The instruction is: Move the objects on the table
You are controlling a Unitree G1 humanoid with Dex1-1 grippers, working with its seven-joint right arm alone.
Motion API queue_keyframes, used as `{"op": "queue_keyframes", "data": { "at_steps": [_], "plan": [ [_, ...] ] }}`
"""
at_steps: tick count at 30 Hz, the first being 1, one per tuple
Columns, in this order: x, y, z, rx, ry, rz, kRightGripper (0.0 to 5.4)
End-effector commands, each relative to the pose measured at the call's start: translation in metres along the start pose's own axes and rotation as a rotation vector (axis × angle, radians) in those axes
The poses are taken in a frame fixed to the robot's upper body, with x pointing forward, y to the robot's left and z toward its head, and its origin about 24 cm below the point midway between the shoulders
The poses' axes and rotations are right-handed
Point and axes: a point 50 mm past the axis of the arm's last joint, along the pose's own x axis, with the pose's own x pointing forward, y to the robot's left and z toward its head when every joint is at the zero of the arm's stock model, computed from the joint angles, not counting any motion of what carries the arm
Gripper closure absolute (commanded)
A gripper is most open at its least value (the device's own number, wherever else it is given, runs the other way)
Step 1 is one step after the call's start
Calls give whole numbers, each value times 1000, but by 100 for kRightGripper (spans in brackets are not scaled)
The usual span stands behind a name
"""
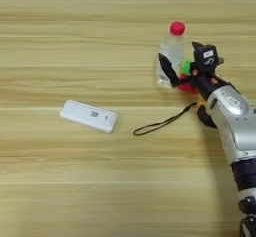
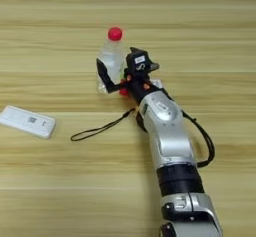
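The clear plastic bottle (image 1: 170, 53) with a red cap lies on its side right of the table's middle. My right gripper (image 1: 181, 63) is right beside it and open. Its left finger (image 1: 168, 72) lies against the bottle's lower side. The small red-green cube (image 1: 186, 76) sits between the two fingers, close to the palm. The tape measure is mostly hidden under my wrist; only a yellow bit (image 1: 201, 101) and its black strap (image 1: 160, 124) show, the strap trailing left on the wood. The flat white device (image 1: 88, 116) lies far to the left.
The light wooden table (image 1: 100, 191) fills the view. My silver forearm (image 2: 167, 136) comes up from the bottom edge, with a black cable (image 2: 207, 146) looping on its right side.
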Motion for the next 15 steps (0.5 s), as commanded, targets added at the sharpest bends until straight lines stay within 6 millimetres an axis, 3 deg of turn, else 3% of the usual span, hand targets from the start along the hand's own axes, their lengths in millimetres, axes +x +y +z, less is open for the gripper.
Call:
{"op": "queue_keyframes", "data": {
  "at_steps": [1,15],
  "plan": [
    [21,-2,35,-58,-127,29,3],
    [43,-6,24,-39,-69,49,3]
  ]
}}
